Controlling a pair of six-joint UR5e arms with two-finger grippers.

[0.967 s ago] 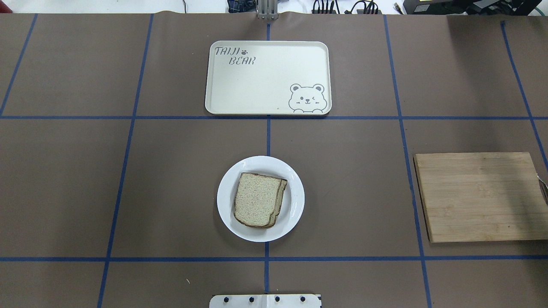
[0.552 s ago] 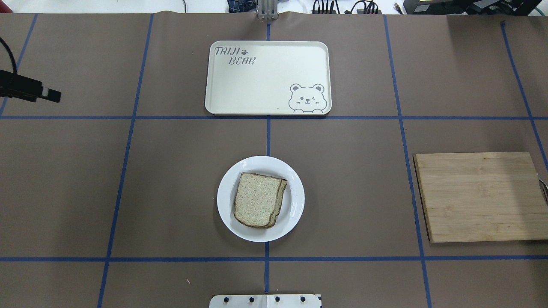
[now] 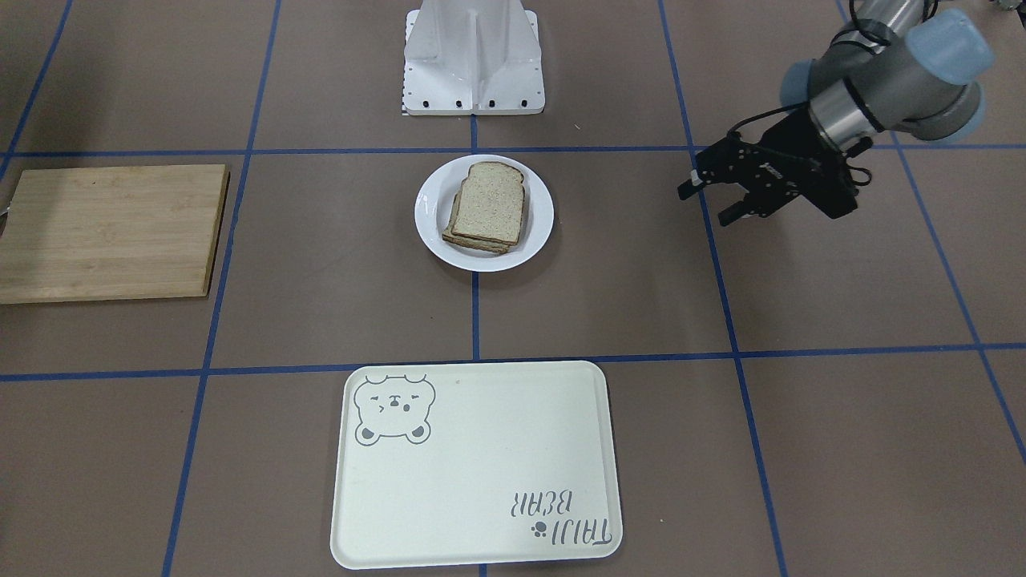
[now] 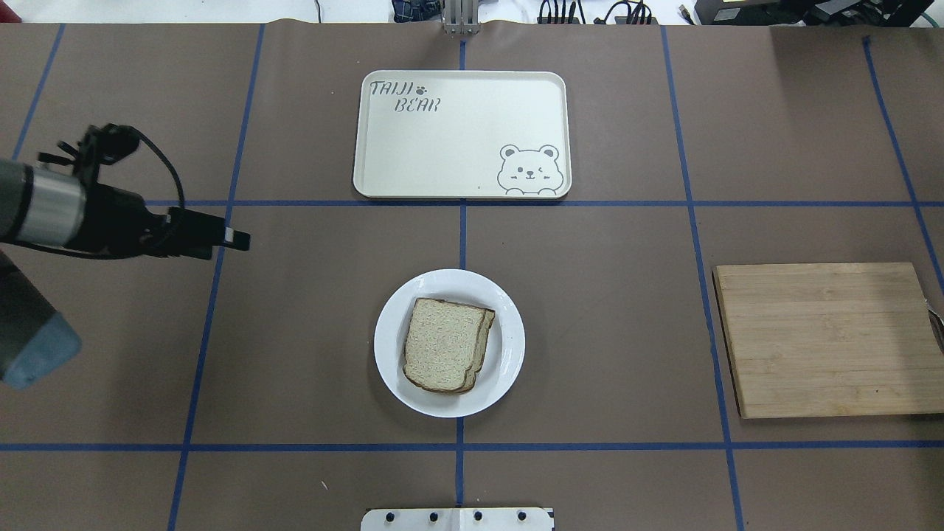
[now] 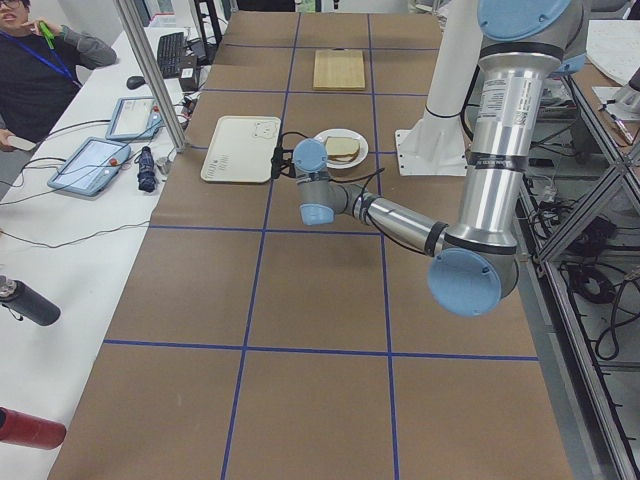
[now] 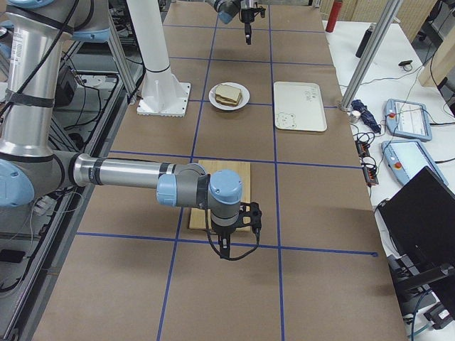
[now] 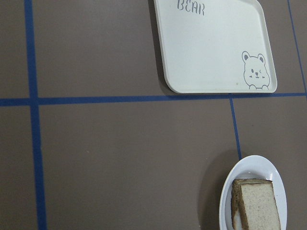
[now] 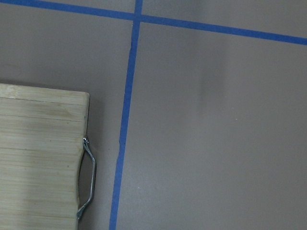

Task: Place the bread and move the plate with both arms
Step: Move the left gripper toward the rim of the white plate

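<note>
A round white plate [image 4: 510, 346] sits at the middle of a brown paper-covered table [image 4: 627, 332]. On it lies a plain bread slice [image 4: 442, 343], resting on a second slice [image 4: 489, 324] that peeks out along one side. Beyond the plate, well apart from it, is a cream rectangular tray [image 4: 457, 133] with a bear drawing. A wooden cutting board [image 4: 826, 339] lies far off on the robot's right.

The left gripper [image 3: 704, 205] hangs in the air well to the plate's left. Its two black fingers are spread apart and hold nothing. The right gripper [image 6: 229, 250] hovers at the outer end of the cutting board, near the board's metal handle [image 8: 88, 179]. It appears only in a side view, so I cannot tell how wide it stands, but it holds nothing.

The bread seems placed already, so moving the plate is probably next. The main risks:
- The plate's rim is shallow and smooth, so a pinch may slip.
- If the two arms lift unevenly, the plate may tilt and the loose, offset slices could slide off.
- A low approach could shove the plate sideways.
- The right gripper must cross the board and could snag it.
</note>
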